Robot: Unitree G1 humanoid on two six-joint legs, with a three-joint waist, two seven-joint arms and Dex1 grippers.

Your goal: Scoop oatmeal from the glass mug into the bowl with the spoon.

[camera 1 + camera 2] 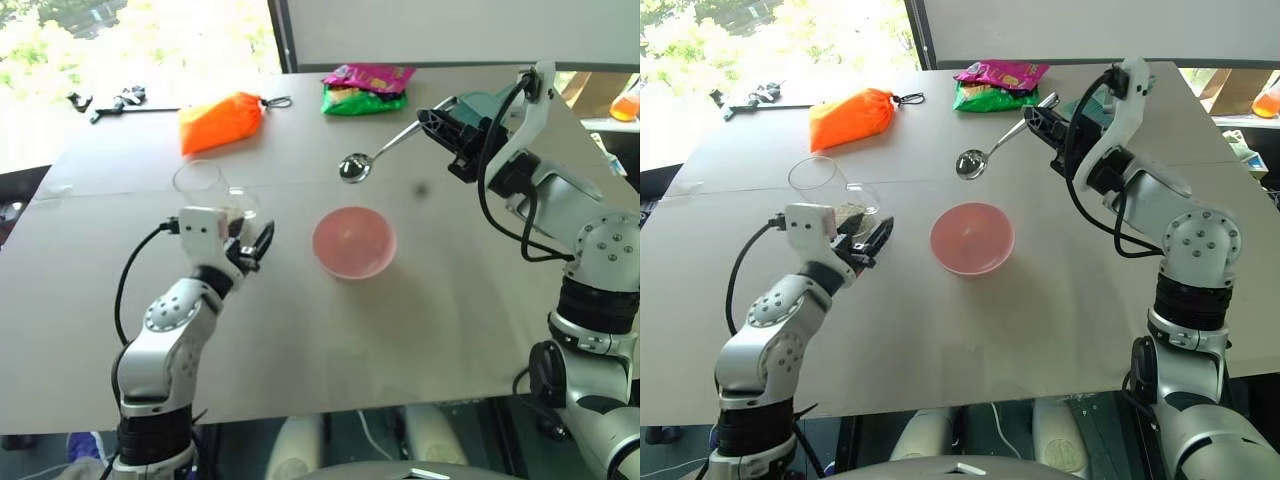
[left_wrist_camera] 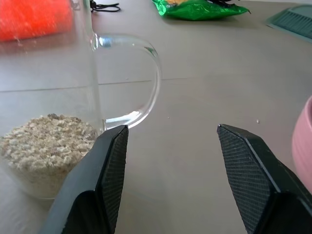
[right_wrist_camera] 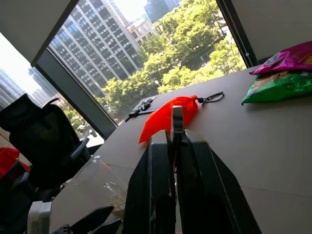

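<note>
Head views first: right gripper (image 1: pixel 1040 112) up in the upper right of the frame, fingers clamped on the spoon (image 1: pixel 985 152), handle slanting down-left, shiny oval end hanging above bare table (image 1: pixel 1060 320), above and apart from the bowl (image 1: pixel 972 238). Pink bowl at centre frame. Left gripper (image 1: pixel 872 240) at centre left, fingers spread, gripping nothing, just beside the glass mug (image 1: pixel 825 190). Oatmeal (image 1: pixel 848 212) lying pale in the mug's bottom. Orange pouch (image 1: pixel 850 116) and green-and-pink snack bags (image 1: pixel 995 85) along the top.

Left wrist view: two black fingers (image 2: pixel 109 165) wide apart, mug handle curving just beyond one tip, flakes heaped behind the glass, pink rim at the right edge.

Right wrist view: fingers pressed together around the spoon's handle, orange pouch beyond, mug at lower left.
</note>
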